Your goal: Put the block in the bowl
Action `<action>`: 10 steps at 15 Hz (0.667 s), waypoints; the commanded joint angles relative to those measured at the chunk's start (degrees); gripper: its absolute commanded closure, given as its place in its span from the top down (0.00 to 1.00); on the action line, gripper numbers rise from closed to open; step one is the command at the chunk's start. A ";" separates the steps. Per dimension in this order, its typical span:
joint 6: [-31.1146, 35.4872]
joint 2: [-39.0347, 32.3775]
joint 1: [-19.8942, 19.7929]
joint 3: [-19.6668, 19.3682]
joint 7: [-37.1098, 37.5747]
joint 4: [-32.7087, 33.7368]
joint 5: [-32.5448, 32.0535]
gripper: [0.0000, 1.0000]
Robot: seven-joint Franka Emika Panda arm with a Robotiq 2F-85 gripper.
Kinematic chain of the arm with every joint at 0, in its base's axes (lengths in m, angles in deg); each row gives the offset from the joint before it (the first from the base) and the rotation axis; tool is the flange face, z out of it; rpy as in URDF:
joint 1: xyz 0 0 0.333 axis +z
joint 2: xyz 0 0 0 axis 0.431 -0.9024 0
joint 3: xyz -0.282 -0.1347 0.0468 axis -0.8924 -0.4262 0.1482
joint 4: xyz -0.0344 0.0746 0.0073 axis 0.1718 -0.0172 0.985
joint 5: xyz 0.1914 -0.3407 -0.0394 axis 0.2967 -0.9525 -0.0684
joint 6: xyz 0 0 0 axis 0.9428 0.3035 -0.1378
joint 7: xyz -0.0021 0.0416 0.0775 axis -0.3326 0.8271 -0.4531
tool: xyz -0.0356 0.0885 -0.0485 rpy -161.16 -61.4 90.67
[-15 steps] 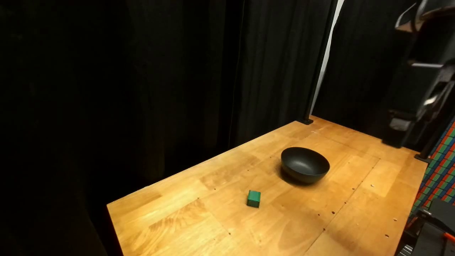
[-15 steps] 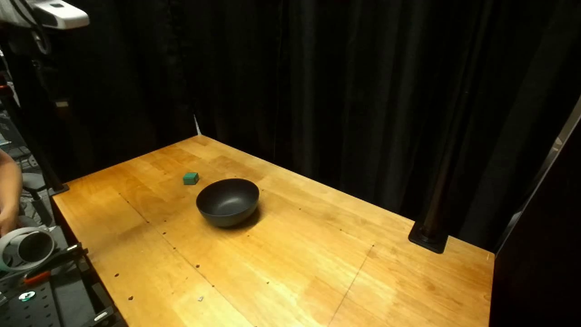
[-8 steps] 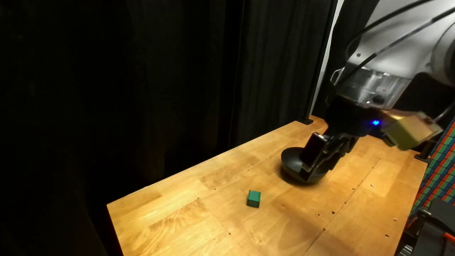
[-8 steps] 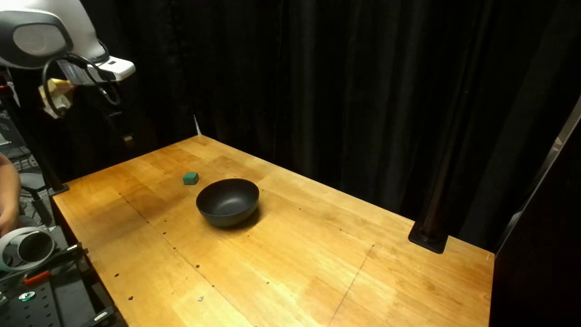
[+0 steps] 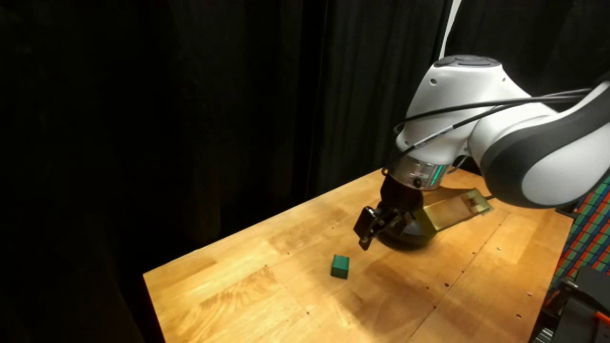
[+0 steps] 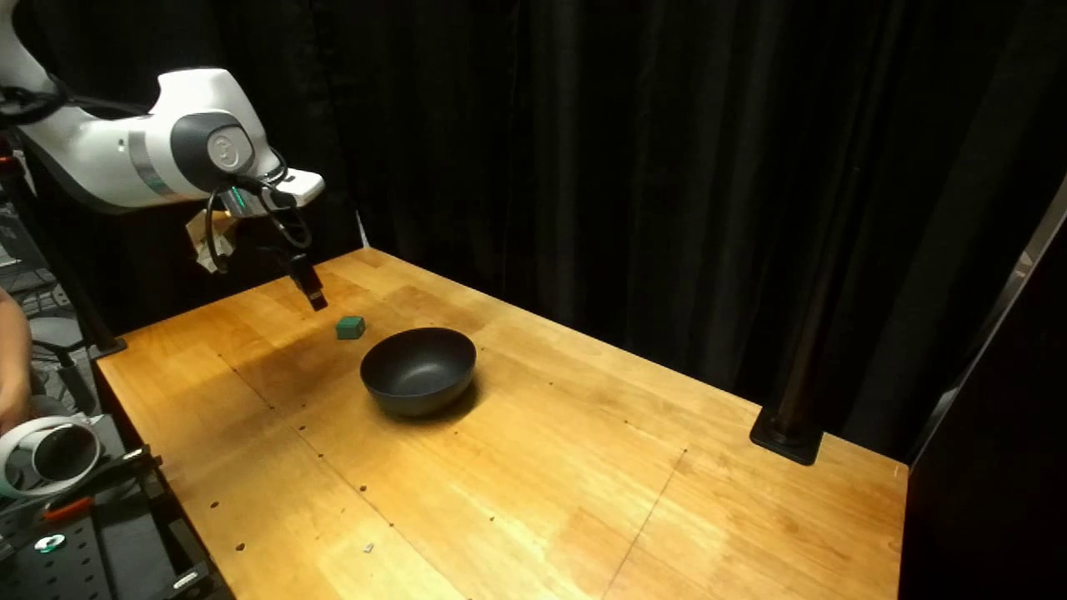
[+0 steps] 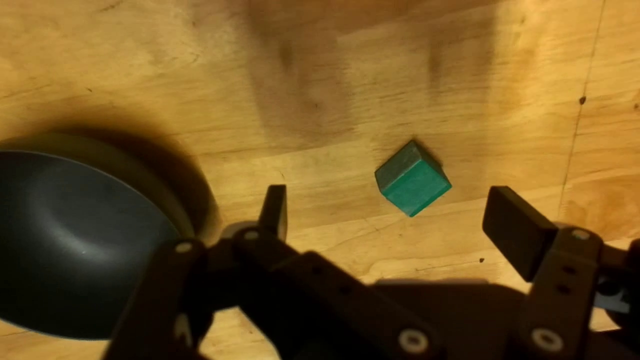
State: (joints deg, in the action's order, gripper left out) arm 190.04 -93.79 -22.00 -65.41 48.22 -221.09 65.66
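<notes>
The block (image 5: 340,266) is a small green cube resting on the wooden table, also seen in an exterior view (image 6: 350,327). The bowl (image 6: 418,371) is round, dark grey and empty, standing beside the block; in an exterior view (image 5: 405,240) the gripper partly covers it. My gripper (image 7: 392,220) is open and empty above the table. In the wrist view the block (image 7: 414,185) lies between and slightly beyond the fingertips, apart from them, and the bowl (image 7: 75,240) is at the left, cut by the frame edge. In an exterior view the gripper (image 6: 313,292) hangs above and beside the block.
The wooden table (image 6: 583,433) has a post on a black base (image 6: 786,435) near its edge. Black curtains (image 6: 667,167) stand behind. A dark cart (image 6: 108,542) with tools and a person's arm (image 6: 12,358) are beside the table.
The arm has swung in over the table and lowered, bringing the gripper past the bowl towards the block. The block and bowl have not moved.
</notes>
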 commanded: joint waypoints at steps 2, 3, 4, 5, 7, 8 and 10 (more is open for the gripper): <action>3.93 -9.82 4.22 -4.52 9.17 8.05 -7.13 1.00; 5.16 -11.37 5.30 -5.62 10.84 9.08 -8.29 1.00; 6.13 -12.85 6.28 -6.45 12.07 10.06 -8.92 1.00; 7.05 -14.22 7.27 -7.34 13.10 11.00 -9.47 1.00; 8.93 -16.49 9.73 -9.74 15.63 12.66 -10.92 1.00; 9.53 -17.46 10.75 -10.69 16.42 13.36 -11.23 1.00; 10.40 -19.14 13.47 -13.31 18.52 14.67 -12.73 1.00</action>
State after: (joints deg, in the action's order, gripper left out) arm 198.19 -110.12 -12.34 -75.02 62.70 -209.51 55.70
